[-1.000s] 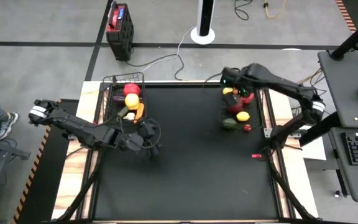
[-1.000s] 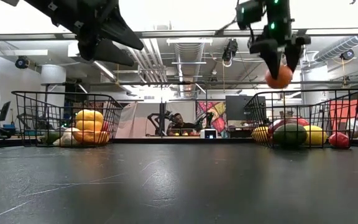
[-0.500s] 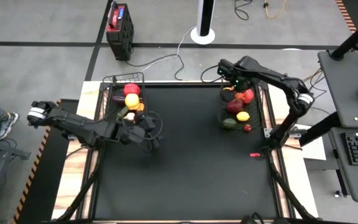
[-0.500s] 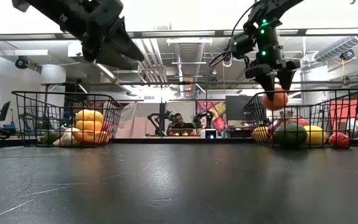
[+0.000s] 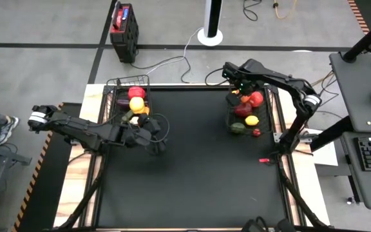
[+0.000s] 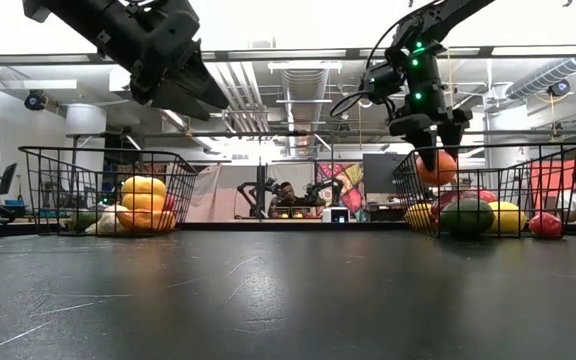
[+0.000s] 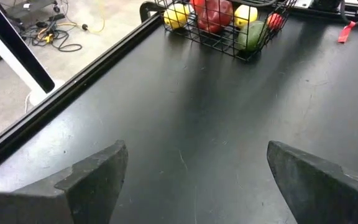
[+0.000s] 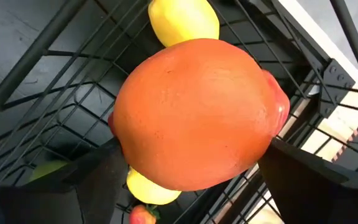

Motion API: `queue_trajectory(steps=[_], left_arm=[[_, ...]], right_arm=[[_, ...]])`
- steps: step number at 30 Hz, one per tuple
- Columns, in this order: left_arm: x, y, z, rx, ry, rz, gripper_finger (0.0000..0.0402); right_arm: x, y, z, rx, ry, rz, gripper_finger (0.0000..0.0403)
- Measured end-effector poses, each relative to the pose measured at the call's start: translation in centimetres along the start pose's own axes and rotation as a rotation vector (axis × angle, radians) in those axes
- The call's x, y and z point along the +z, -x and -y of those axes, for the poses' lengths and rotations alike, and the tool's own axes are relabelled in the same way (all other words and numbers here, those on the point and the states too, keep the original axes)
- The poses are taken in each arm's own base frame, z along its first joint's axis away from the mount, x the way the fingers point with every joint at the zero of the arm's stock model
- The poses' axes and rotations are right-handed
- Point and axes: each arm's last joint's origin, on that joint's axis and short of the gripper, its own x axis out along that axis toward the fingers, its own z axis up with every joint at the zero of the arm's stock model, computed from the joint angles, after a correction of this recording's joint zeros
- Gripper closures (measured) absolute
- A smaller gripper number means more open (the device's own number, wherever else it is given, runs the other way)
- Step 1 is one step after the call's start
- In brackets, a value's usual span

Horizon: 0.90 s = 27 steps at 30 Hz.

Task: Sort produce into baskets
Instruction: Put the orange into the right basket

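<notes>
Lowered since 1 second ago, the orange tomato (image 6: 437,167) now hangs inside the right basket (image 5: 232,116), at the table's far right corner, pinched between the right gripper's (image 6: 434,158) fingers. It looks light, rigid and smooth, likely slippery; gripping across its widest part seems safest. 1 left basket (image 5: 111,96) holds other produce. Beside it, the left gripper (image 5: 158,132) hovers spread wide, empty.

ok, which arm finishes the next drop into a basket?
Right. The right gripper holds the orange tomato inside the right basket, so releasing looks like the next move. The left gripper is open and empty above bare table near the left basket.
</notes>
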Motion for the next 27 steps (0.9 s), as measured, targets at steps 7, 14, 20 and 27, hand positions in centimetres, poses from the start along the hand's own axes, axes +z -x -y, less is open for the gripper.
queue_trajectory(steps=[7, 14, 20, 27], left_arm=[[-0.01, -0.01, 0.0, 0.0, 0.019, 0.0, 0.0038], [-0.01, -0.01, 0.0, 0.0, 0.024, 0.0, 0.0038], [-0.01, -0.01, 0.0, 0.0, 0.024, 0.0, 0.0038], [-0.01, -0.01, 0.01, 0.0, 0.024, 0.0, 0.0038]], right_arm=[[0.35, -0.02, -0.1, 0.008, 0.042, 0.034, 0.0074], [0.43, -0.02, -0.14, 0.017, 0.034, 0.041, 0.0073], [0.4, -0.02, -0.13, 0.016, 0.039, 0.037, 0.0061], [0.41, -0.03, -0.14, 0.017, 0.028, 0.038, 0.0058]])
